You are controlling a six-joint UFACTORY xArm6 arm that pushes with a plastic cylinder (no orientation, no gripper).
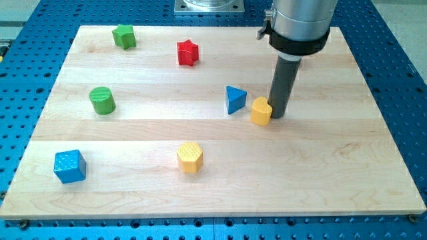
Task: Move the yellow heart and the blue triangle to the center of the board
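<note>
Tip pressed against the right side of the yellow heart, just right of the frame's middle, with the blue triangle immediately left of the heart, so a leftward push would likely carry both toward centre. No jaws here, just a bare rod holding nothing. Elsewhere on the surface: red star upper middle, yellow hexagon lower middle, both clear of that line.

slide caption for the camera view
My tip beside the yellow heart, blue triangle just to its left, near board centre.
</note>
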